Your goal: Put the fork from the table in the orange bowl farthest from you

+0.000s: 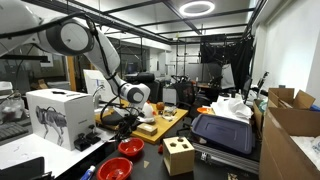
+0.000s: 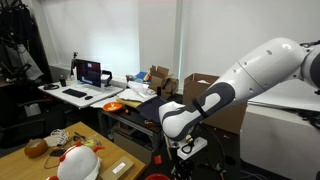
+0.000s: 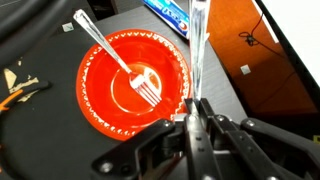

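In the wrist view an orange-red bowl (image 3: 100,95) sits on a dark surface with a silver fork (image 3: 122,63) lying in it, tines toward the middle. My gripper (image 3: 196,104) is at the bowl's right rim with its fingers closed on a thin silver utensil handle (image 3: 197,40), which runs up out of frame; its far end is hidden. In an exterior view the gripper (image 1: 127,119) hangs low over the dark table beside the pale wood one (image 1: 168,122), with two red bowls (image 1: 131,148) (image 1: 115,170) nearer the camera.
A white box printed with a robot dog (image 1: 57,115) stands beside the arm. A wooden cube box (image 1: 179,155) and a dark blue case (image 1: 222,133) lie nearby. A blue-edged object (image 3: 168,14) sits beyond the bowl. Cardboard boxes (image 1: 290,120) are at the side.
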### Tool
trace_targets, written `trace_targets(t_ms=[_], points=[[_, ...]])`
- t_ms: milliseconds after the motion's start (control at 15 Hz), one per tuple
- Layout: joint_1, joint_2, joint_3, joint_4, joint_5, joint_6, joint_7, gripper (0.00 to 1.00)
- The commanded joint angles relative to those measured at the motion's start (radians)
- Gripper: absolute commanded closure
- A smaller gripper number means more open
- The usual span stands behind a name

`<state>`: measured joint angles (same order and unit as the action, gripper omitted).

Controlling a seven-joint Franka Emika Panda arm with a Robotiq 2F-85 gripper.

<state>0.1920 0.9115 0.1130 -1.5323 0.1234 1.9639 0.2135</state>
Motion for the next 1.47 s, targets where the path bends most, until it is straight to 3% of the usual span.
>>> trace_targets(t_ms=[0, 467, 800, 1400], points=[[0.011, -0.029, 0.025, -0.065, -0.007, -0.028, -0.076, 0.98], [0.057, 0.056, 0.034, 0.004, -0.049, -0.052, -0.162, 0.98], [0.083, 0.137, 0.02, 0.103, -0.105, -0.009, -0.15, 0.98], [0.113, 0.238, 0.013, 0.299, -0.128, -0.047, -0.136, 0.98]])
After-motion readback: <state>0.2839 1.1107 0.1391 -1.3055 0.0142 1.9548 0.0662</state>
